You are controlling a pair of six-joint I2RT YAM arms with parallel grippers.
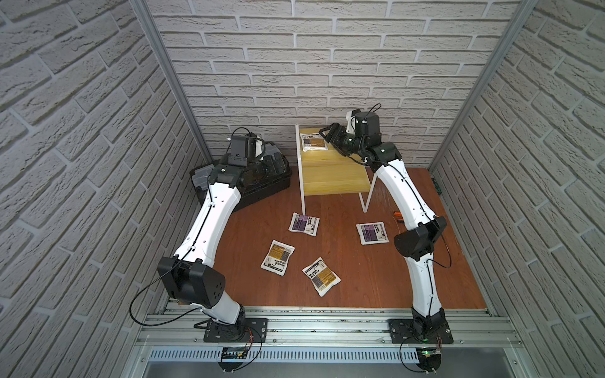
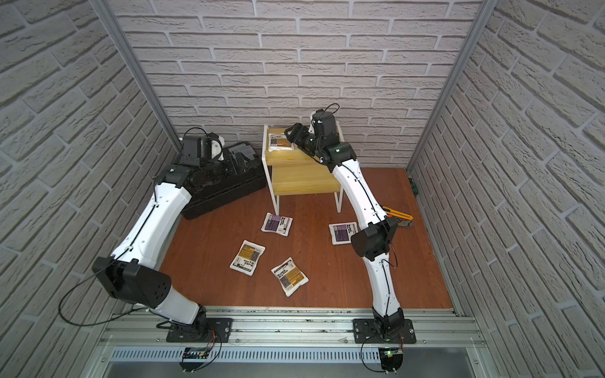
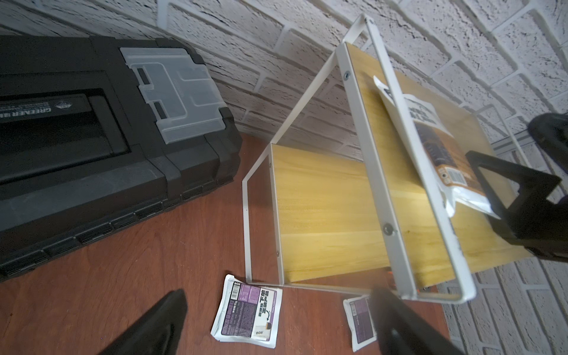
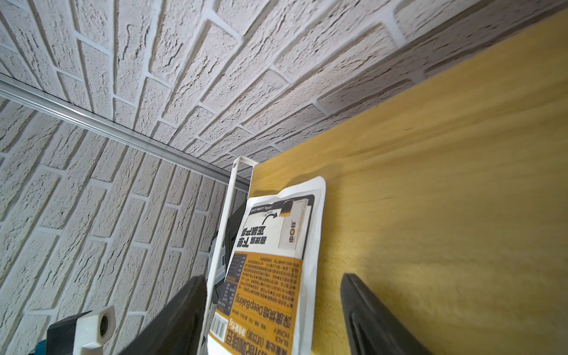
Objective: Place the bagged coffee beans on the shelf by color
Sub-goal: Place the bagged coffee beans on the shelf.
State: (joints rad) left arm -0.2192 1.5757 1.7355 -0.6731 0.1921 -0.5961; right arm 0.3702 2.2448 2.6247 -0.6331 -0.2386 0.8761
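Note:
The shelf (image 1: pixel 330 178) (image 2: pixel 302 180) stands at the back of the table. One orange-labelled bag of coffee beans (image 1: pixel 313 141) (image 2: pixel 279 141) (image 4: pixel 270 233) lies flat on its top board. My right gripper (image 1: pixel 324 132) (image 4: pixel 273 276) hovers open at that bag's edge, with a finger on either side of it and apart from it. Two purple-labelled bags (image 1: pixel 304 223) (image 1: pixel 372 233) lie on the table in front of the shelf, and two orange-labelled bags (image 1: pixel 277 256) (image 1: pixel 320 276) lie nearer the front. My left gripper (image 3: pixel 279 292) hangs open and empty beside the shelf, above the table.
A black toolbox (image 1: pixel 262 186) (image 3: pixel 76 138) sits at the back left beside the shelf, under my left wrist. An orange-handled tool (image 2: pixel 397 214) lies at the right behind my right arm. Brick walls close in three sides.

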